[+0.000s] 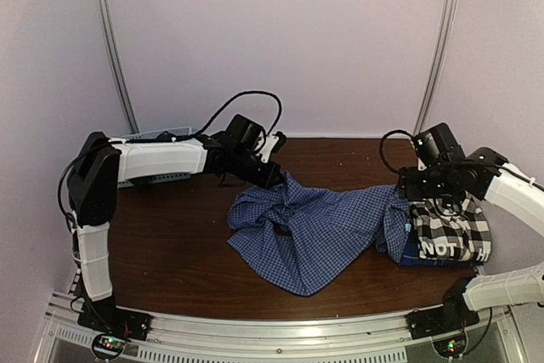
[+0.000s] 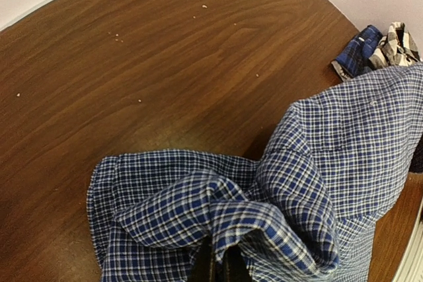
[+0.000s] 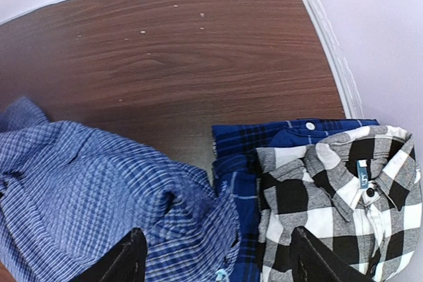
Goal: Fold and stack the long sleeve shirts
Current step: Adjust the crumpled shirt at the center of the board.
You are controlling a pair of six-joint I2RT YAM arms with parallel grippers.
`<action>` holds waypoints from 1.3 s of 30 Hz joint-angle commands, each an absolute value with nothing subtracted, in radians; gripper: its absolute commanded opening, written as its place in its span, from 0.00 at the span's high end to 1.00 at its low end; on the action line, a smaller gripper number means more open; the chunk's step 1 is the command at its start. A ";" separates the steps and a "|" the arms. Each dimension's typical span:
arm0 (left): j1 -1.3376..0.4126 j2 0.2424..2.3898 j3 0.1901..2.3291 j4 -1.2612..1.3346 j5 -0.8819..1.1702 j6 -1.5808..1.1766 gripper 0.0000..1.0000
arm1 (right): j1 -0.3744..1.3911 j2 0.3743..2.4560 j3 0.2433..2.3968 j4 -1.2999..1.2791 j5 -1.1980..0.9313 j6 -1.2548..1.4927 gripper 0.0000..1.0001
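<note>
Behind the left arm, at the far left corner of the table (image 1: 170, 244), a light blue basket (image 1: 160, 135) is partly seen; it is well apart from the cloth and no trouble is expected from it.

The left gripper (image 1: 270, 174) is clenched on a bunched fold of the blue fine-check shirt (image 1: 314, 231), whose far left part is lifted towards it. In the left wrist view the cloth is gathered thickly around the closed fingers (image 2: 225, 270). Several layers may have been caught at once, so a pull from here could drag the whole garment instead of spreading it, or the fold could slip out.

The shirt itself is crumpled across the middle of the table, twisted rather than flat. Its right part is draped against the pile at the right edge.

The right gripper (image 1: 406, 191) is released, its fingers spread wide above the seam where the shirt meets the pile. No cloth is held between them.

Below it, the black-and-white plaid shirt (image 1: 450, 231) is laid folded on the darker blue plaid shirt (image 3: 241, 146). If the right gripper is closed where it hangs, an edge of the finished pile could be pinched along with the blue shirt, and the stack could be pulled askew or unfolded
</note>
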State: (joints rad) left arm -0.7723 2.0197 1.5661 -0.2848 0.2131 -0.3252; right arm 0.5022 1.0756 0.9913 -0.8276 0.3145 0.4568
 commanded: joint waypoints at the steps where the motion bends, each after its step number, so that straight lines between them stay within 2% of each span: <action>1: -0.739 1.990 1.577 -0.235 0.199 -0.340 1.00 | 0.621 1.009 0.974 -0.818 0.291 0.476 0.25; 5: -0.730 1.963 1.540 -0.227 0.198 -0.341 1.00 | 0.771 1.017 0.956 -0.745 0.303 0.455 0.23; 10: -0.729 1.928 1.494 -0.222 0.194 -0.346 1.00 | 0.868 1.154 0.955 -0.691 0.279 0.390 0.22; 21: -0.728 1.885 1.432 -0.204 0.209 -0.345 1.00 | 0.908 1.431 0.995 -0.670 0.255 0.280 0.17; 29: -0.729 1.885 1.424 -0.206 0.211 -0.339 1.00 | 0.930 1.539 0.991 -0.658 0.276 0.232 0.19; 34: -0.729 1.881 1.418 -0.206 0.214 -0.337 1.00 | 0.929 1.585 1.005 -0.642 0.303 0.211 0.31; 39: -0.728 1.879 1.412 -0.209 0.217 -0.335 1.00 | 0.930 1.614 1.011 -0.624 0.321 0.202 0.54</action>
State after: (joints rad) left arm -0.7311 1.9221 1.4281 -0.2398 0.2031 -0.3397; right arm 0.9253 1.5970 0.9840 -0.6544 0.2810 0.2180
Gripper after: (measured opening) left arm 0.021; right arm 0.526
